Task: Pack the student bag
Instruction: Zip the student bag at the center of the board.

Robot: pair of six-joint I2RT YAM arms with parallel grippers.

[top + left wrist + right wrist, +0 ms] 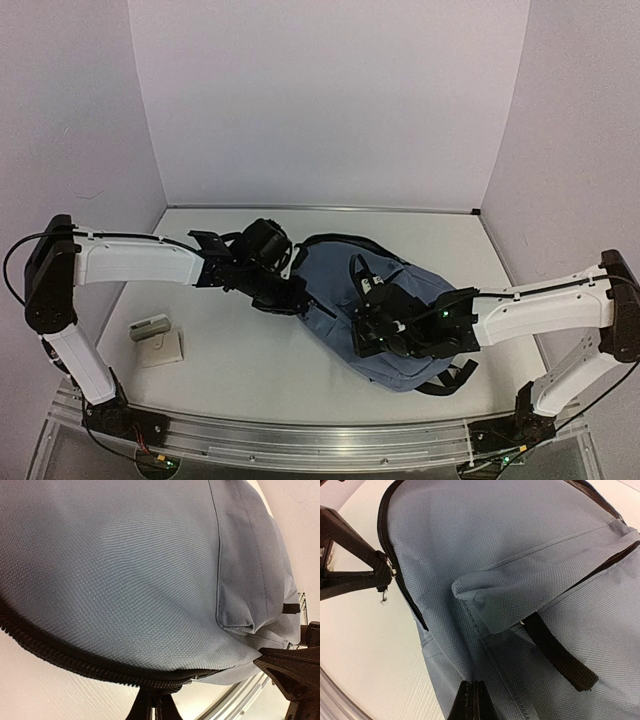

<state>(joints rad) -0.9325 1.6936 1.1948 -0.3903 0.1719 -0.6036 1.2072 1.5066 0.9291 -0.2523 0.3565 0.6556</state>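
Slate-blue fabric backpack [400, 300] with black zippers lies flat on the white desk [240, 350], centre to right in the overhead frame. Its long axis runs upper left to lower right.

Left fingers [303, 298]: closed, tips at the backpack's left edge. The right wrist view shows them meeting the black zipper track [402, 597] beside a small metal ring, which reads as a pinch on that edge. Right fingers [362, 338]: closed, on the backpack's mid-body just beside the front pocket flap [485, 605]. I cannot tell whether cloth is nipped between them.

Key relation: the zipper track runs from the left fingers toward the lower frame, with the right fingers just across the cloth from it. Judgement: the mouth must be opened first, and the left arm is placed for that.

A small pale box [150, 326] and a flat beige pad [165, 350] lie lower left, well apart from the backpack, nearer the left arm.

The overhead view gives the axis and the loose items but hides both sets of fingertips. Only the wrist views show the zipper teeth, and no view shows whether the mouth is open.
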